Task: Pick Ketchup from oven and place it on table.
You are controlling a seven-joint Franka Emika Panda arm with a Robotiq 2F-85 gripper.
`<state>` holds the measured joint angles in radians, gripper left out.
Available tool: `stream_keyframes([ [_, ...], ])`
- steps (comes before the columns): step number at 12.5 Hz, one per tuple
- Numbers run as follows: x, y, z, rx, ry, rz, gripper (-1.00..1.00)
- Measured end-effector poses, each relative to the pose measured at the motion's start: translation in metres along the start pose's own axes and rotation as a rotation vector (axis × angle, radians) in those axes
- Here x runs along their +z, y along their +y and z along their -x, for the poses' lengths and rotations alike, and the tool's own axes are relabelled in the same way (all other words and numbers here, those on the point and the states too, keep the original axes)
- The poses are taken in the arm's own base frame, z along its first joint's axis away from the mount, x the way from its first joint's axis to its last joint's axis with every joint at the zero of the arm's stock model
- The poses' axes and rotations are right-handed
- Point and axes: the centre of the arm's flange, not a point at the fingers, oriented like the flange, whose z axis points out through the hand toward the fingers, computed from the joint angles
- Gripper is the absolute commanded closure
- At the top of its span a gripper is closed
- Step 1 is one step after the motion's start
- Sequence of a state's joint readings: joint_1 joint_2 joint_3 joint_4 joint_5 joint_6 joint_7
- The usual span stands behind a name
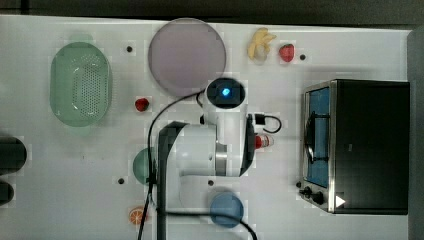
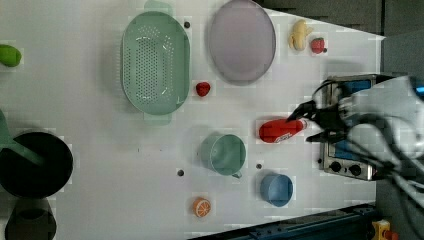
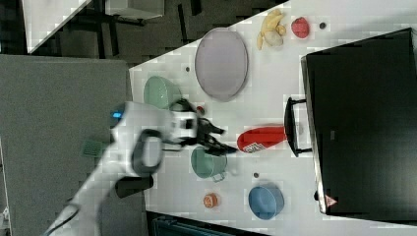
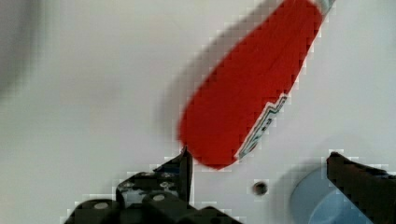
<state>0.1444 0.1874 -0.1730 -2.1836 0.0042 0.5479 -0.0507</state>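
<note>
No words, brand names or numbers can be read. The Ketchup (image 3: 260, 138) carries a white-and-red label with dark print too small to make out. A white triangular warning sign sits on the top of the oven (image 1: 372, 145) at a front corner; in the right view the same triangle looks red-edged, its symbol unclear.

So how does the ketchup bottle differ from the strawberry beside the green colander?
The ketchup bottle is long and tapered, while the strawberry is small and rounded. The ketchup bottle carries a white label and a pale cap; the strawberry is plain red. The ketchup bottle lies on its side between the mint cup and the oven; the strawberry sits by the colander. Both are red and rest on the table.
</note>
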Motion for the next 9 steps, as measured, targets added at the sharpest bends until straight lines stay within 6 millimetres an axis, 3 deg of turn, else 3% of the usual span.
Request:
stream_keyframes([
  [2, -0.119, 0.009, -0.011, 0.012, 0.126, -0.121, -1.0],
  [4, -0.241, 0.041, -0.013, 0.045, 0.274, -0.266, -1.0],
  [6, -0.333, 0.079, 0.0, 0.076, 0.344, -0.355, -1.0],
  [7, -0.357, 0.092, 0.007, 0.081, 0.362, -0.374, -1.0],
  [9, -0.363, 0.098, 0.025, 0.068, 0.255, -0.328, -1.0],
])
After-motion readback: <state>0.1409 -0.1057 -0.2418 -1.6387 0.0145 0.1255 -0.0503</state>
